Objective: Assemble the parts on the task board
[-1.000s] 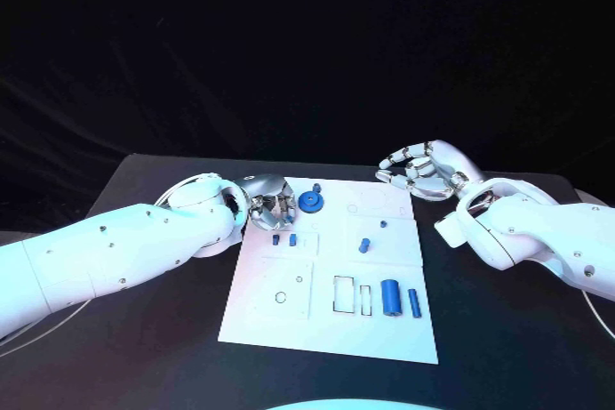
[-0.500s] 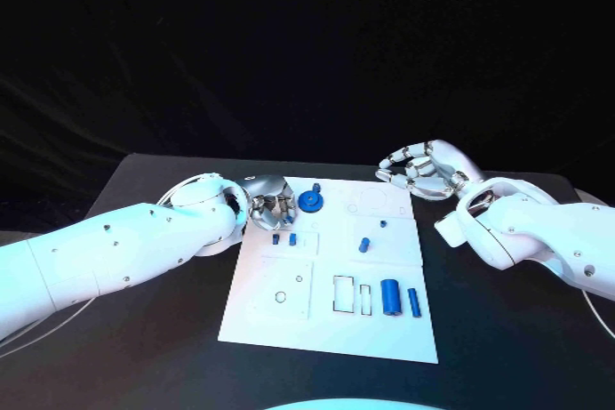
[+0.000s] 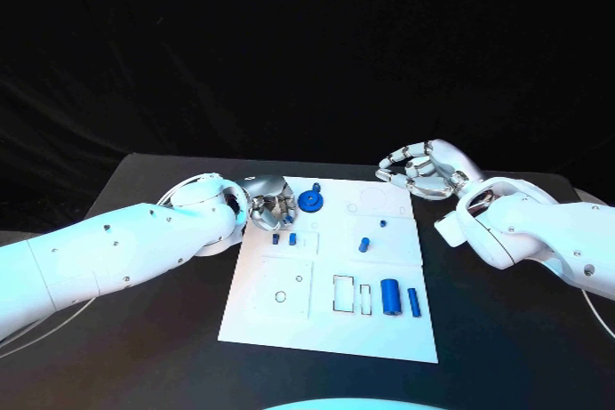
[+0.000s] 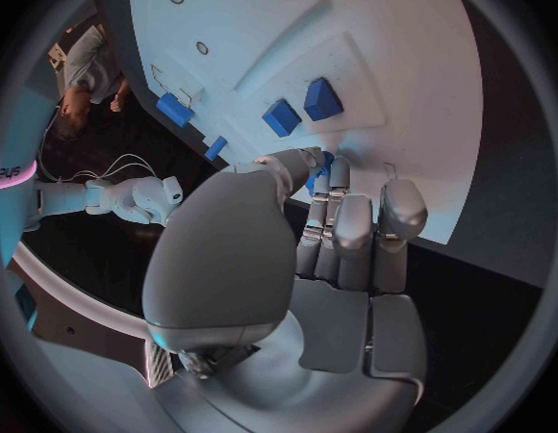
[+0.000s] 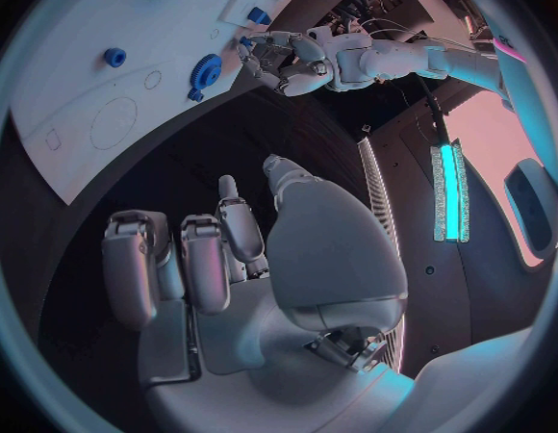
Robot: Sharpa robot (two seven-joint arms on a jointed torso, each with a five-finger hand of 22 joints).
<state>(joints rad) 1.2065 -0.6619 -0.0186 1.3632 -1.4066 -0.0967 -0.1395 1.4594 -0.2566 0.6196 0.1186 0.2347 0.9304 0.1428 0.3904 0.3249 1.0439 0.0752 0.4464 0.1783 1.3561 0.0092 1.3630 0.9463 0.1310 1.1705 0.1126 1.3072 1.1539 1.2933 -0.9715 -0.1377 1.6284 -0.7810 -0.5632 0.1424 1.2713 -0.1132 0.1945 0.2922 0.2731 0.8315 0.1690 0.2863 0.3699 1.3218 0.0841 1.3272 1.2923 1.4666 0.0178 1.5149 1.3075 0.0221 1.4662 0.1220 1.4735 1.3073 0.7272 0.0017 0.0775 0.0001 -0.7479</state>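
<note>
- Your left hand (image 3: 270,205) is hovering at the task board (image 3: 275,317)'s far-left corner, fingers curled, a small blue part at the fingertips, just beside the blue gear (image 3: 312,202).
- You are keeping your right hand (image 3: 420,171), curled and empty, beyond the far-right corner.
- Approach the gear slowly, fingertips aligned.

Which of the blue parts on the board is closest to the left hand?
The small blue part, right at the left hand's fingertips; the other parts lie farther from the hand.

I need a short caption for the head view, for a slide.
Left hand beside a blue gear on the white board; right hand hovers apart.
</note>
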